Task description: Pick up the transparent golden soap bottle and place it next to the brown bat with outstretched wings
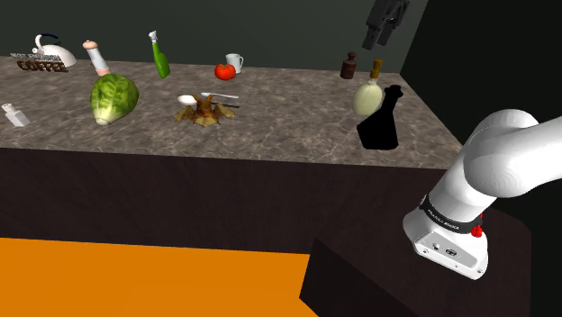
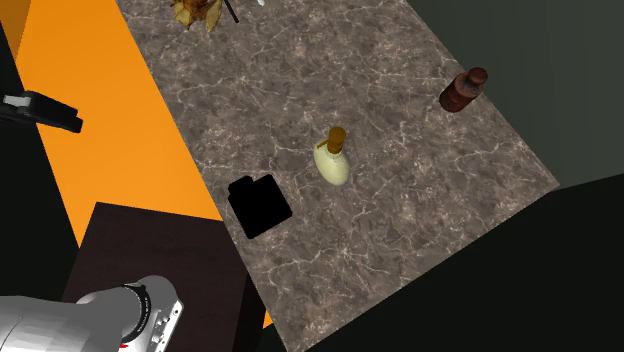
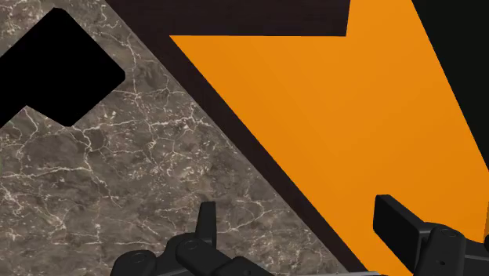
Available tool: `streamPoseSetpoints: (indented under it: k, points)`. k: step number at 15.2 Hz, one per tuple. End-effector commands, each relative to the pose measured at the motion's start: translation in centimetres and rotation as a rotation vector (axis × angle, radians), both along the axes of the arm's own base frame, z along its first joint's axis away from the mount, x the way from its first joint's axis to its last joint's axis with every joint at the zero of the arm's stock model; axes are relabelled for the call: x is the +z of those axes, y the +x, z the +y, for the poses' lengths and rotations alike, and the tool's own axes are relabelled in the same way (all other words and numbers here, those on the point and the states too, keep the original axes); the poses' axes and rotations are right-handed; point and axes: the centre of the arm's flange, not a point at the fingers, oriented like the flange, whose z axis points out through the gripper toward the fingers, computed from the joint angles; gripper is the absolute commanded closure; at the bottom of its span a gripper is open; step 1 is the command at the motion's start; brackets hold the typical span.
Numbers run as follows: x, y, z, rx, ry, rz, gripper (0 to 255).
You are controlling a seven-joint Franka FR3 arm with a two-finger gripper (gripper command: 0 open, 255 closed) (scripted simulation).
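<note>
End effector [image 1: 378, 38] high above bench [image 1: 288, 126], fingers spread, gripping nothing. Pale golden soap bottle [image 1: 369, 95] stands near bench end at shoulder view's right, just beside black shape [image 1: 380, 126]. Brown bat [image 1: 203, 113] well apart.

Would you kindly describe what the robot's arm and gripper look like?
The arm is white with rounded, tubular links, a dark joint band carrying small white lettering, and a small red knob beside it. The gripper is all black, with two flat, blocky fingers.

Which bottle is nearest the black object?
The pale soap bottle with brown cap, right beside the black object; the dark brown bottle and green bottle stand farther off.
</note>
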Motion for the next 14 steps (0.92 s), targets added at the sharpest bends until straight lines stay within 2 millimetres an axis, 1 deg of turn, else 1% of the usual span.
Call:
streamPoseSetpoints:
  k: [1,14]
  points:
    - [0.0,0.0,0.0,0.000,0.000,0.000,0]
    - [-5.6,4.2,-15.4,0.009,-0.019,0.001,0]
